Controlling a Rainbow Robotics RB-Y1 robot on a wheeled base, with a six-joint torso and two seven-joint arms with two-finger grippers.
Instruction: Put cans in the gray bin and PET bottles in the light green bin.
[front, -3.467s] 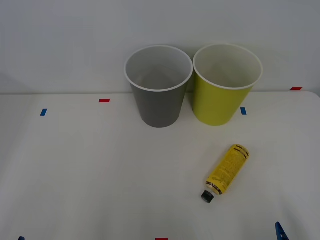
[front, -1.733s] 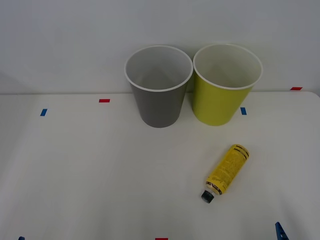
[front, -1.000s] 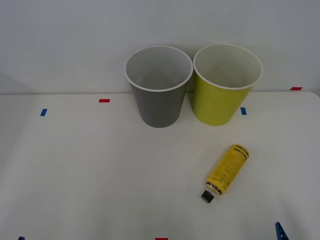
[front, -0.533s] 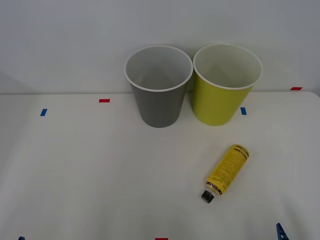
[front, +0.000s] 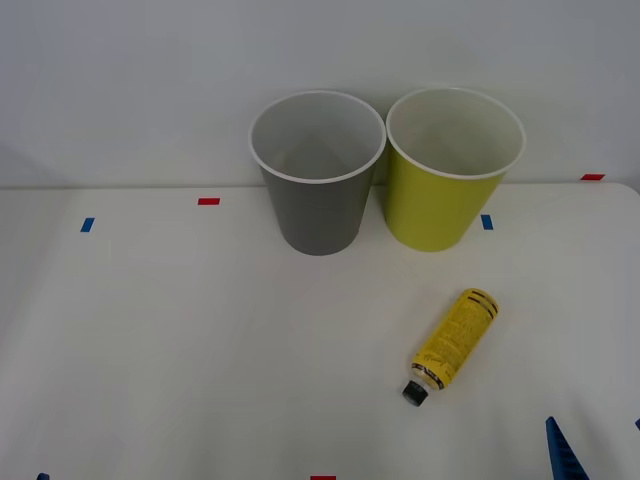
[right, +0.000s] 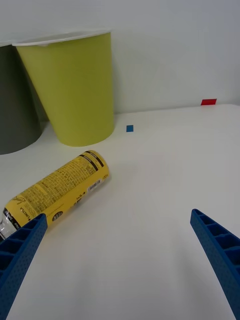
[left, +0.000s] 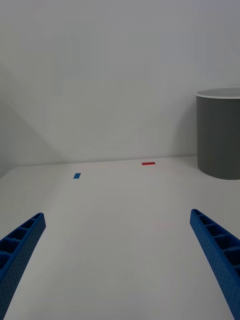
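While both bins stand upright at the far edge of the white table (front: 150, 330), against the pale wall, the gray bin (front: 318, 180) sits on the left and the light green bin (front: 450, 175) just beside it on the right, their white rims touching. Each shows a pale inside with nothing visible in it from the front view. On the table in front of the light green bin, nearer the robot and well apart from both bins, the PET bottle (front: 450, 342) lies on its side: a slim bottle wrapped in yellow with black print, its black cap pointing toward the robot and its striped base toward the bins. The right gripper (right: 120, 260) is low over the near right part of the table, its blue ribbed fingers (right: 220, 250) spread wide with nothing between them; in the right wrist view the bottle (right: 60, 192) lies just beside one fingertip, whether touching it I cannot tell, and a blue fingertip rises at the near right edge of the front view. The left gripper (left: 117, 260) hangs over the near left part of the table, jaws also wide apart and holding nothing, facing the pale wall left of the gray bin (left: 218, 134). Small red and blue tape marks (front: 208, 201) dot the table surface near the bins and along the edges.
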